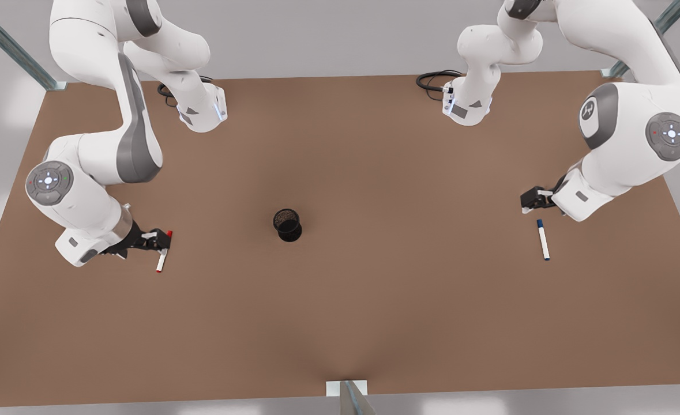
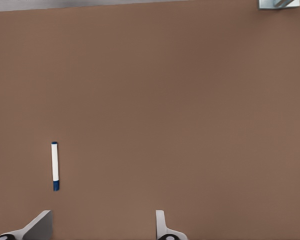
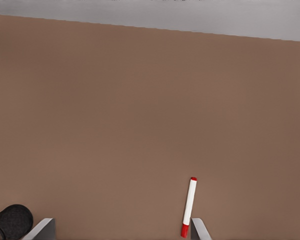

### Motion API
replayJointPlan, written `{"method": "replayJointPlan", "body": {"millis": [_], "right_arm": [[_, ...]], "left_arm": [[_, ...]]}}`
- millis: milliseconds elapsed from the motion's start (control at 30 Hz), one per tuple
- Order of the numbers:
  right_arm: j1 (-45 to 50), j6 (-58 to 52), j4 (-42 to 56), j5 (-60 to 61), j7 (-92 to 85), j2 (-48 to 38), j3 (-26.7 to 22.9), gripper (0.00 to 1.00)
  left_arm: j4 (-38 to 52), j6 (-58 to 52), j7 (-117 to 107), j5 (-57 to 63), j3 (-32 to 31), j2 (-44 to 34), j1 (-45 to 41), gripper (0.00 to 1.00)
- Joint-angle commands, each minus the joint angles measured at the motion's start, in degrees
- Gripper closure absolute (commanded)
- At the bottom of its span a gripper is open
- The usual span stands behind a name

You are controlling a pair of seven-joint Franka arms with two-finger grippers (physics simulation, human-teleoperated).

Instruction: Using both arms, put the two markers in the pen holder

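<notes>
Markers, white-barrelled, are laid flat either side of the pen holder [image 1: 287, 225]: red-capped marker [image 1: 163, 252] near the released right gripper [image 1: 164, 240], blue-capped marker [image 1: 543, 239] near the released left gripper [image 1: 528, 203], both pointing roughly toward the table's [image 1: 340, 323] far edge.

Layout on the table [image 1: 340, 323]. The pen holder [image 1: 287, 224] stands near the centre of the front view. One marker [image 1: 163, 252] lies at centre left, beside the right gripper [image 1: 161, 240]. The other marker [image 1: 543, 239] lies at centre right, just below the left gripper [image 1: 529, 203]. Both markers lie on the table, well apart from the holder.
</notes>
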Motion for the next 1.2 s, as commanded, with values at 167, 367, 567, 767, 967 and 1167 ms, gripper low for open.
{"method": "replayJointPlan", "body": {"millis": [167,367,567,767,967,1167], "right_arm": [[0.2,1.7,0.0,-0.1,3.4,-0.1,0.1,0.0],[1.0,7.0,-1.3,-1.7,4.8,1.7,0.1,0.0],[-1.7,15.0,-5.9,-1.6,6.4,7.7,-0.1,0.0],[-4.3,13.9,-16.8,-1.6,20.7,3.6,0.0,0.0],[-7.2,18.1,-17.4,-0.7,22.4,11.3,-0.1,0.0],[-10.1,23.4,-19.3,-0.8,20.8,14.5,-0.1,0.0]], "left_arm": [[-19.9,29.7,9.0,-3.5,7.0,4.2,3.7,0.0],[-23.1,40.8,27.1,-14.0,10.5,14.1,10.0,0.0],[-28.7,52.7,28.8,-13.6,12.6,20.0,9.6,0.0],[-28.8,55.9,29.0,-12.6,12.5,22.3,9.4,0.31],[-28.7,55.8,29.0,-8.5,12.5,22.4,8.8,0.39],[-30.4,55.2,30.9,-8.6,12.3,22.4,8.8,0.39]]}}
